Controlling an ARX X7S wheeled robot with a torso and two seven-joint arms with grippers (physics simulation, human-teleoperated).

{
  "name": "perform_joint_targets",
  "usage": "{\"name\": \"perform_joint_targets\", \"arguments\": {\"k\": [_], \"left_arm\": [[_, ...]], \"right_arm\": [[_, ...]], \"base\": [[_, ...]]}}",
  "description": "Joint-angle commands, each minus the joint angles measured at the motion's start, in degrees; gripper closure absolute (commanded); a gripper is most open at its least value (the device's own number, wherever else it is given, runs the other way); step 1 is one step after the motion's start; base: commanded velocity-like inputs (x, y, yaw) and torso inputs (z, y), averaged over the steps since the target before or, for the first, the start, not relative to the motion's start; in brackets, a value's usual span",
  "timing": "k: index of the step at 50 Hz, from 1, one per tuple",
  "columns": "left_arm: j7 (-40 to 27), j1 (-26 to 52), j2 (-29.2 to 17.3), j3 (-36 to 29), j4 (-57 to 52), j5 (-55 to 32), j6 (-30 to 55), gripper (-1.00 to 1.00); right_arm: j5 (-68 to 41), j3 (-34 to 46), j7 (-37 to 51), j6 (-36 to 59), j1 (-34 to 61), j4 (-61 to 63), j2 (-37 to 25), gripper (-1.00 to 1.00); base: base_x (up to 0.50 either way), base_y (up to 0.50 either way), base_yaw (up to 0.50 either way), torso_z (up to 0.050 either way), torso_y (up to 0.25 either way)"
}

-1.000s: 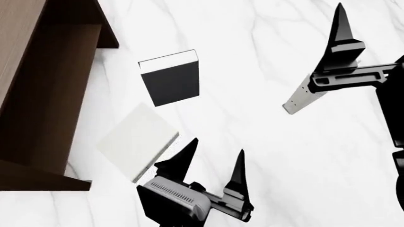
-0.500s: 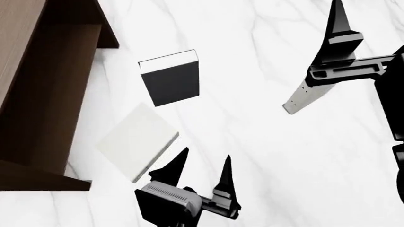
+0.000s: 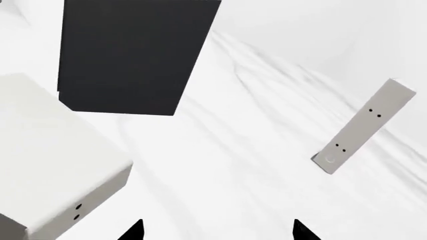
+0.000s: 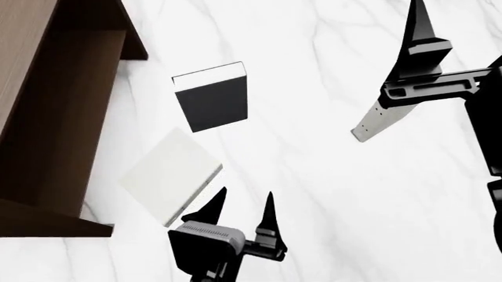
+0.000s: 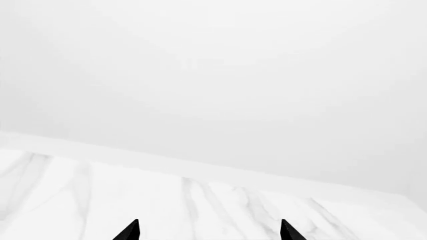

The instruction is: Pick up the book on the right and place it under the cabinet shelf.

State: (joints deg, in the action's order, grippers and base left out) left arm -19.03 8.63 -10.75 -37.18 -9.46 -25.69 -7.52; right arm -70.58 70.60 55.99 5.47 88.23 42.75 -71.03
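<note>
The book (image 4: 372,124) on the right is a slim pale grey slab standing on end on the marble; its spine with small dark dots (image 3: 363,127) faces the left wrist camera. My right gripper (image 4: 418,23) hovers just beyond it, open (image 5: 209,225), nothing between its fingers; its black body overlaps the book's upper end in the head view. The book does not show in the right wrist view. My left gripper (image 4: 246,194) is open (image 3: 217,225) at the near edge, empty. The dark brown cabinet shelf (image 4: 47,117) stands at far left.
A black-covered book (image 4: 210,100) (image 3: 133,55) lies between the cabinet and the middle. A second pale book (image 4: 168,176) (image 3: 47,150) lies flat just left of my left gripper. White marble table (image 4: 314,194) spreads between the arms; a pale wall rises behind it (image 5: 213,75).
My left gripper has lowered toward the table, slightly closer to the flat pale book. My right gripper shifted slightly up and away. No book has moved.
</note>
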Motion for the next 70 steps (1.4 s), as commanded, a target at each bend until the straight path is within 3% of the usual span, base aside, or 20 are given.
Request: {"name": "perform_joint_targets", "arguments": {"k": [1,70], "left_arm": [[0.5,0.7,0.4,0.7,3.3,-2.0,-0.5,-1.00],[-3.7,5.5,-2.2,3.2,9.9,1.5,-1.5,-1.00]], "right_arm": [[-0.9,-0.5,-0.1,0.1,0.4,0.5,-0.1,-1.00],[-6.8,-3.9,-1.1,1.4,3.3,1.3,0.9,-1.00]], "base": [[0.00,0.00,0.00,0.000,0.000],[0.00,0.00,0.00,-0.001,-0.002]]}}
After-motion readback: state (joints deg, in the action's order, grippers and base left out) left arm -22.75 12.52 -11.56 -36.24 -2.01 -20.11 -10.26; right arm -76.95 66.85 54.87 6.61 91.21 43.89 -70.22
